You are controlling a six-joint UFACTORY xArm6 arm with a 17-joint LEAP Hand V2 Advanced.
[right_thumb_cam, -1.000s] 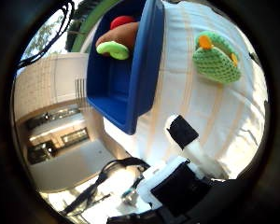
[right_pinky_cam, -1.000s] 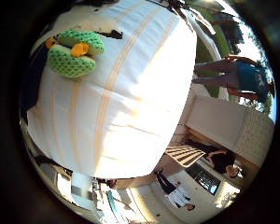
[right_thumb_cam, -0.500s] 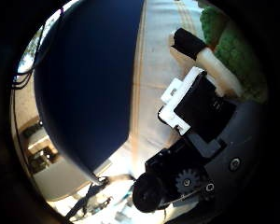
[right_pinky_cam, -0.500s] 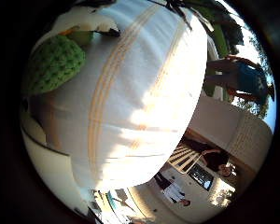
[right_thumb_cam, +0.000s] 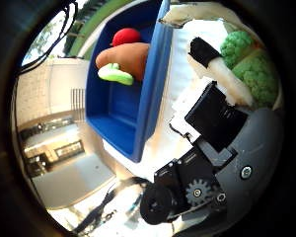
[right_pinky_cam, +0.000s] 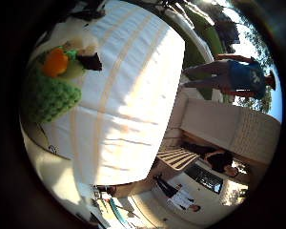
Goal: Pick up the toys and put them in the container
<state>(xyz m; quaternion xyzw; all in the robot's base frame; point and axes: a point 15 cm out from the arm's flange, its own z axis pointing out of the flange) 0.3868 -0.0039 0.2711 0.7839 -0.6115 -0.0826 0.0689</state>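
The hand [right_thumb_cam: 212, 133] has its fingers [right_thumb_cam: 222, 76] curled round the green toy [right_thumb_cam: 251, 71], a knitted piece with an orange patch, pinched close against the palm. From the other palm view the toy looks to be just above or still brushing the striped cloth [right_pinky_cam: 133, 95]; which of the two I cannot tell. The blue bin [right_thumb_cam: 155, 84] stands just beside it on the same cloth, and already holds a brown toy [right_thumb_cam: 126, 57] with a red [right_thumb_cam: 126, 35] and a pale green piece [right_thumb_cam: 116, 75] against it. The step in hand, as I judge it, is carrying the green toy over the near wall of the bin. To do it well, keep the pinch firm, since soft knit can slip, raise the toy clear of the rim before moving sideways, and let go over the bare floor of the bin rather than on top of the toys there. A low pass risks catching the wall and shoving the bin.
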